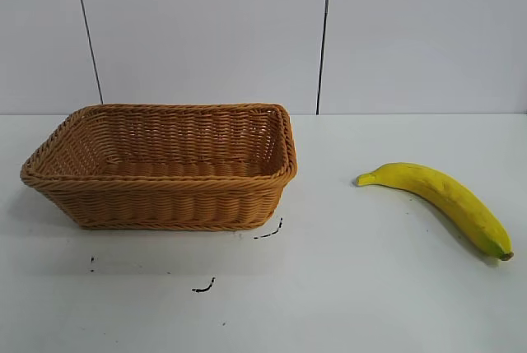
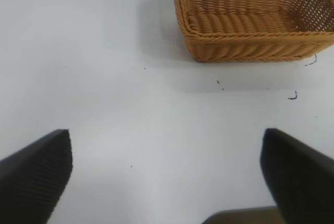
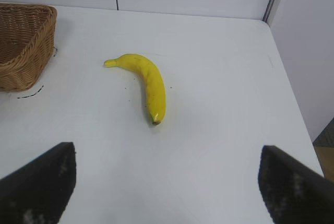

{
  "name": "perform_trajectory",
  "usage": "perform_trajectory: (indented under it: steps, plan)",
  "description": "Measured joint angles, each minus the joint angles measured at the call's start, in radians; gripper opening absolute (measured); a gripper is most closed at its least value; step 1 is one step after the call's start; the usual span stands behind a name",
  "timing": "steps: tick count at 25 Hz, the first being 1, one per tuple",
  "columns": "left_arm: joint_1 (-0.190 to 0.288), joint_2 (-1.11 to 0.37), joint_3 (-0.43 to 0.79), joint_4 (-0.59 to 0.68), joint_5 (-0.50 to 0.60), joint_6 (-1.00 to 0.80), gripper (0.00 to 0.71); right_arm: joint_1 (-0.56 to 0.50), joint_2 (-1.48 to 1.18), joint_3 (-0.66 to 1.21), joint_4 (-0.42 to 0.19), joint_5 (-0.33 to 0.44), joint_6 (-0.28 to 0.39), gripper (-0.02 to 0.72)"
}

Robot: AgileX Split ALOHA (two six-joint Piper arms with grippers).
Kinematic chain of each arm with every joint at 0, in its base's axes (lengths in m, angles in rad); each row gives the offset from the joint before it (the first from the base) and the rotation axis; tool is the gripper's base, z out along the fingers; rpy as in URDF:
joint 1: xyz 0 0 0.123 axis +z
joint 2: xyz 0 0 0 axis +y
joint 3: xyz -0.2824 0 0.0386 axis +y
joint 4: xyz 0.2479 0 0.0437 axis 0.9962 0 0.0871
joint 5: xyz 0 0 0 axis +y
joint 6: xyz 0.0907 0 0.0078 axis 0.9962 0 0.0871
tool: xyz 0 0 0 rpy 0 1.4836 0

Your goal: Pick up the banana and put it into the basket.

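jaws of the right gripper [image 3: 167, 192] stand wide, holding nothing, banana [image 3: 145, 84] lying ahead between them; left gripper [image 2: 166, 182] equally spread and empty, wicker basket [image 2: 250, 38] ahead towards one finger

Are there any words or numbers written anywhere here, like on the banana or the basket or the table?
No, there is nothing to read in any view.
The banana has no sticker or print on the side that shows.
The basket is plain wicker with no tag showing.
The table has only a few small dark scribbles near the basket; they form no letters or numbers.
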Motion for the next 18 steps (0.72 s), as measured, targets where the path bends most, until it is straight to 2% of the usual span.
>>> perform_trajectory:
  steps: [10,18]
  plan:
    - [0.0,0.0,0.0,0.0,0.0,0.0,0.695,0.0,0.022,-0.015,0.004,0.0,0.0,0.677]
    - [0.0,0.0,0.0,0.0,0.0,0.0,0.695,0.0,0.448,-0.208,0.003,-0.004,0.0,0.677]
